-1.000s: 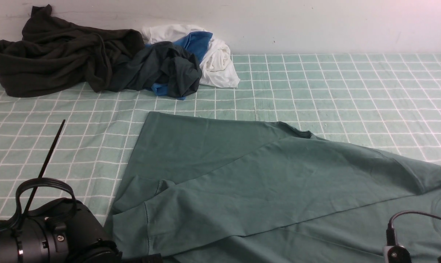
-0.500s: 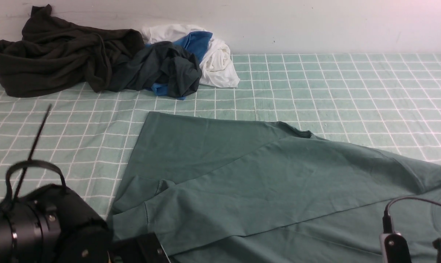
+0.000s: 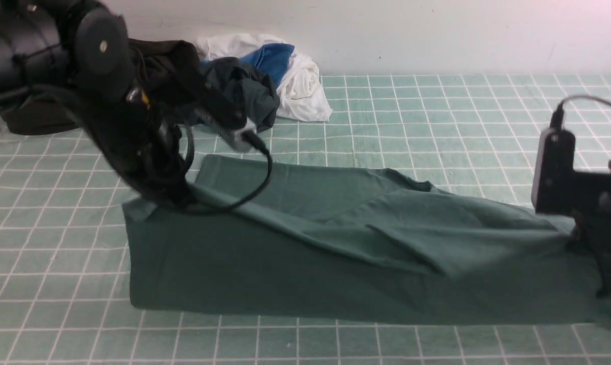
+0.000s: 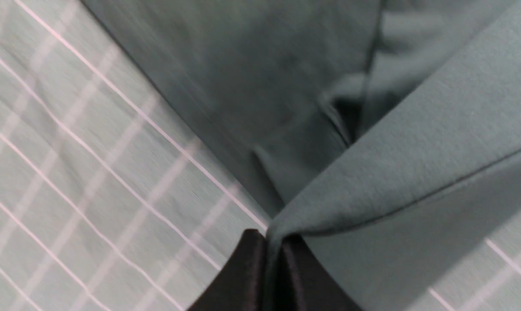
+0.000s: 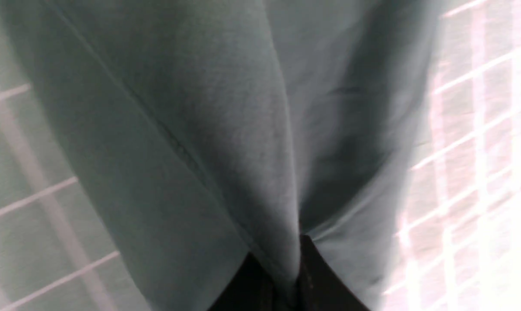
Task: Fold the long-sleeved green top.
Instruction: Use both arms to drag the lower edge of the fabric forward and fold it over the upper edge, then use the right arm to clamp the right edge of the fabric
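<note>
On checked cloth, green top, white wall

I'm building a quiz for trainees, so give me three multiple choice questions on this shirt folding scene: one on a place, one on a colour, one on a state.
1. Where does the pile of other clothes lie?
A. far left, by the wall
B. at the near edge
C. far right

2. What colour is the table cover?
A. plain white
B. light green with white grid lines
C. red

3. How are the left gripper and right gripper?
A. both open
B. both shut on the green long-sleeved top
C. only the left shut

Answers: 1 A, the pile lies against the wall; 2 B, the grid shows all around; 3 B, each wrist view shows green cloth pinched.
</note>
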You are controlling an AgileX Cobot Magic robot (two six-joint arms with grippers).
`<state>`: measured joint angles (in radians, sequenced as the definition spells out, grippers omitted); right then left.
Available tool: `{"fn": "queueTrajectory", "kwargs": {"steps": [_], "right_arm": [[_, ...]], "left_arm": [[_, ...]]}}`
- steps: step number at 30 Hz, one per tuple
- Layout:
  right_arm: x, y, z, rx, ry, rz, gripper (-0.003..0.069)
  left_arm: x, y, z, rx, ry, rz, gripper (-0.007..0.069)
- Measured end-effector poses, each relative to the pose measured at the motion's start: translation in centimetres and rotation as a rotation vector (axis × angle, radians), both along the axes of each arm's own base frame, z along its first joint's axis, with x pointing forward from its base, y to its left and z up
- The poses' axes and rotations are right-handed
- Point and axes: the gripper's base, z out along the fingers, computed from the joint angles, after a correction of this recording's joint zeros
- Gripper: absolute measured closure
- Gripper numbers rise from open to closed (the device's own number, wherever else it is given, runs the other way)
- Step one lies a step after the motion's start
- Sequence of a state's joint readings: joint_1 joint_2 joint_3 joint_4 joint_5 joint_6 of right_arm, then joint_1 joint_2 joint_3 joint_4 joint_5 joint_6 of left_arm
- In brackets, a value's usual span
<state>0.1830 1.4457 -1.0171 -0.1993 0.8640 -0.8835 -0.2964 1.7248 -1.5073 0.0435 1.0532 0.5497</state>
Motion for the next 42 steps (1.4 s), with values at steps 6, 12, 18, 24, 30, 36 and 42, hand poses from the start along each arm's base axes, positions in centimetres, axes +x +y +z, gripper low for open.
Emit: {"fn": "queueTrajectory", "kwargs": {"steps": [6, 12, 18, 24, 30, 36, 42], "right_arm": [[7.1, 0.5, 0.5, 0.024, -0.036, -0.033, 0.0651], [12.1, 0.5, -2.4, 0.044, -0.009, -0.093, 0.0651], [15.1, -1.9, -5.6, 0.128, -0.034, -0.267, 0.061], [16.1, -3.2, -6.1, 0.237, -0.122, -0.436, 0.0435], [16.4, -2.4, -5.0, 0.341, -0.131, -0.589, 0.0216], [15.5, 1.6, -5.1, 0.475, 0.007, -0.657, 0.0188], [14.4, 6.6, -6.9, 0.548, 0.194, -0.603, 0.0244]], "left_arm": [[7.8, -0.3, -1.3, -0.003, -0.049, 0.024, 0.0607], [12.0, 0.7, -5.5, -0.003, -0.028, 0.067, 0.0607], [14.0, 1.5, -8.8, -0.071, -0.048, 0.109, 0.0594], [14.7, 1.4, -10.3, -0.113, -0.065, 0.124, 0.0492], [15.0, 1.4, -10.0, -0.145, -0.081, 0.18, 0.0293], [14.9, 1.3, -8.9, -0.184, -0.054, 0.271, 0.0243], [14.2, 1.5, -9.1, -0.159, 0.033, 0.285, 0.03]]}}
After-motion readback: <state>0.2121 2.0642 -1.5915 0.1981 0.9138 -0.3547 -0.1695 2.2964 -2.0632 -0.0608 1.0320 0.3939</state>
